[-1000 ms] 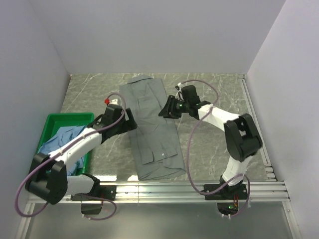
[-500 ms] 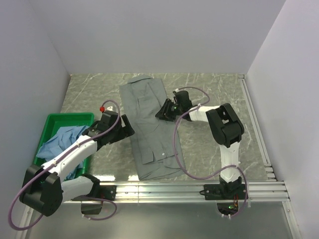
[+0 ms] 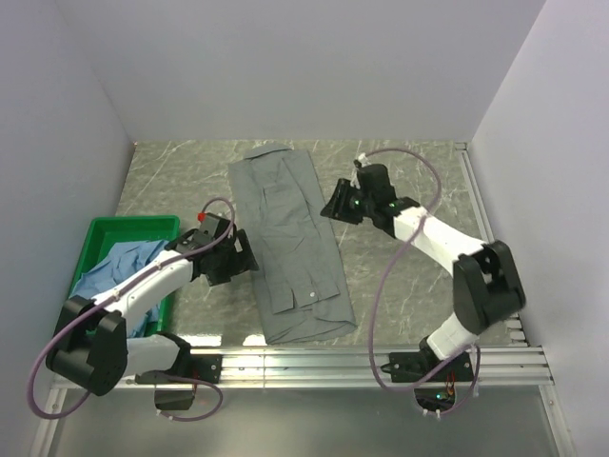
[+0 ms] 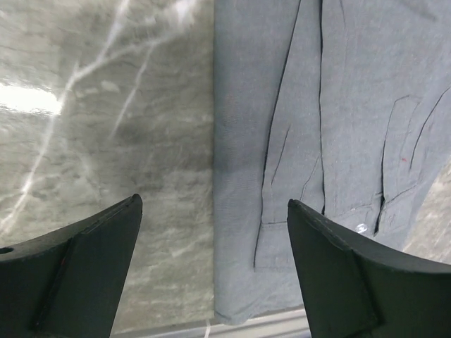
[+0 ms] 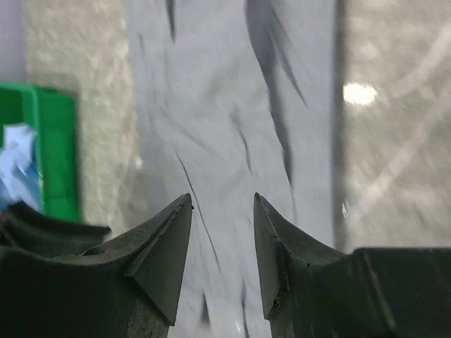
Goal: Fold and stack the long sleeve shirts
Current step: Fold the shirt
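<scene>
The grey-green shirt (image 3: 290, 243) lies flat in a long narrow strip on the marble table, collar at the far end. It also shows in the left wrist view (image 4: 317, 127) and the right wrist view (image 5: 232, 120). The light blue shirt (image 3: 119, 271) lies crumpled in the green bin (image 3: 133, 227). My left gripper (image 3: 243, 259) is open and empty, just left of the shirt's left edge. My right gripper (image 3: 335, 205) is open and empty, above the shirt's right edge.
The green bin stands at the left by the wall, and its edge shows in the right wrist view (image 5: 53, 155). A metal rail (image 3: 381, 360) runs along the near table edge and a grooved strip (image 3: 485, 228) along the right side.
My right gripper has drawn back to the right off the shirt and its arm has swung outward. My left gripper has moved nearer along the shirt's left edge. The shirt lies unchanged.
</scene>
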### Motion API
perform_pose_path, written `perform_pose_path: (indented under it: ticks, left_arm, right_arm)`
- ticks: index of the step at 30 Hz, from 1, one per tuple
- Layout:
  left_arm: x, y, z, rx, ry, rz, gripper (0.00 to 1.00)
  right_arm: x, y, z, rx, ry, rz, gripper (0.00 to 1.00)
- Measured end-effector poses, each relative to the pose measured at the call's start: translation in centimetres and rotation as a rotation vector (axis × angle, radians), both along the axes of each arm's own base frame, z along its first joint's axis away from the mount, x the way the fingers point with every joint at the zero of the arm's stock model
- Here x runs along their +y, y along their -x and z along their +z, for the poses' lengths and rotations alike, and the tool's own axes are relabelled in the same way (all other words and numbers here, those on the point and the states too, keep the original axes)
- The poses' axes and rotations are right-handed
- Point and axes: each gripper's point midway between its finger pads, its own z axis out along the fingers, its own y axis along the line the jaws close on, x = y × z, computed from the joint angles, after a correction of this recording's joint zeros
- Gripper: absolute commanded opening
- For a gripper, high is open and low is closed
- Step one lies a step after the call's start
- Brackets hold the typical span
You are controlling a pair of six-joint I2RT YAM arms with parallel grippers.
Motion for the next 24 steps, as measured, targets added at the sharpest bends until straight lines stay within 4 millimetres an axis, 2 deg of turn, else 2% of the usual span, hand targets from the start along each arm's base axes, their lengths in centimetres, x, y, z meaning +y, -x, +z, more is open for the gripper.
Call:
perform_pose_path:
  ticks: [1,3,8,10,14,16,22,24]
  left_arm:
    - [-0.1,0.1,-0.1,0.008,0.002,-0.003,0.88]
    - [-0.3,0.2,-0.5,0.035,0.004,-0.011,0.83]
    - [-0.7,0.7,-2.7,0.125,-0.005,-0.024,0.64]
    - [-0.8,0.7,-3.5,0.155,-0.010,-0.026,0.62]
    - [-1.3,0.2,-4.3,0.189,-0.009,-0.031,0.49]
    - [-1.6,-0.4,-4.4,0.192,-0.010,-0.033,0.47]
    - [-2.2,-1.8,-4.6,0.198,-0.014,-0.032,0.36]
    - [-2.2,-2.3,-4.7,0.199,-0.014,-0.025,0.28]
  right_arm:
    - [-0.6,0.9,0.1,0.000,0.012,-0.001,0.48]
    - [-1.9,3.1,-1.2,0.034,0.047,0.002,0.47]
    - [-4.6,9.2,-7.2,0.231,0.152,0.019,0.43]
    - [-5.4,10.9,-8.6,0.289,0.186,0.028,0.41]
    - [-5.5,11.4,-8.9,0.301,0.206,0.049,0.35]
    - [-5.3,11.2,-9.1,0.309,0.217,0.062,0.33]
    - [-3.8,11.0,-10.6,0.345,0.262,0.126,0.32]
    - [-3.5,10.8,-11.1,0.356,0.273,0.135,0.29]
